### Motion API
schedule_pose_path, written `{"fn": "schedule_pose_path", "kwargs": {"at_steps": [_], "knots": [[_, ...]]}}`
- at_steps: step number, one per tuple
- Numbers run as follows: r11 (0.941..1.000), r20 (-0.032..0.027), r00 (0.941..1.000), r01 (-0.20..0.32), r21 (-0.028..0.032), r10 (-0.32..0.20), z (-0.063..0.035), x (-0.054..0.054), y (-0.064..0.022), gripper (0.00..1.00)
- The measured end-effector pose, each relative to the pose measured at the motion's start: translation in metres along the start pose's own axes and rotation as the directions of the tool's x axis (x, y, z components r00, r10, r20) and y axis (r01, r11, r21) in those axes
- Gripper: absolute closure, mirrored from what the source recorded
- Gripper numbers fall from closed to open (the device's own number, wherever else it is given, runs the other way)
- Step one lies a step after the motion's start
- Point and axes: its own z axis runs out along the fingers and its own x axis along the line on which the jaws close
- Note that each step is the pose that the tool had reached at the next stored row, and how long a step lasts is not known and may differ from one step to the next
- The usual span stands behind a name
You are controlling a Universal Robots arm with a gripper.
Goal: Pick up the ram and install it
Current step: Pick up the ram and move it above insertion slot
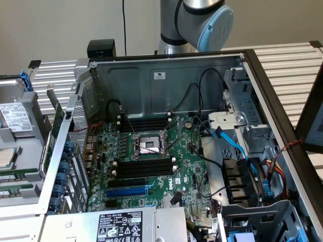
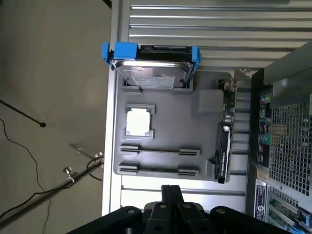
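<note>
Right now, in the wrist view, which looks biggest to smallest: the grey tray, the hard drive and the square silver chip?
1. grey tray, largest.
2. hard drive, in its blue bracket.
3. square silver chip, smallest.
The drive and the chip both lie in the tray, so nearness hardly skews this order.

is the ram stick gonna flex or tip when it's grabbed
The ram is a thin flat board, so probably stiff and light. Standing on its edge in the grey tray, it could tip if nudged sideways.
</note>
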Motion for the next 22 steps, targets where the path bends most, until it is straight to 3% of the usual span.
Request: {"fn": "schedule_pose_path", "kwargs": {"at_steps": [5, 11, 17, 22], "knots": [[0.9959, -0.0029, 0.9959, 0.091, 0.0034, -0.091, 0.0003, 0.0, 0.0, 0.89], [0.9801, -0.0075, 0.9801, 0.198, 0.0069, -0.198, 0.0005, 0.0, 0.0, 0.89], [0.9527, -0.0133, 0.9527, 0.304, 0.0097, -0.304, 0.0006, 0.0, 0.0, 0.89], [0.9214, -0.0183, 0.9213, 0.389, 0.0114, -0.388, 0.0008, 0.0, 0.0, 0.89]]}}
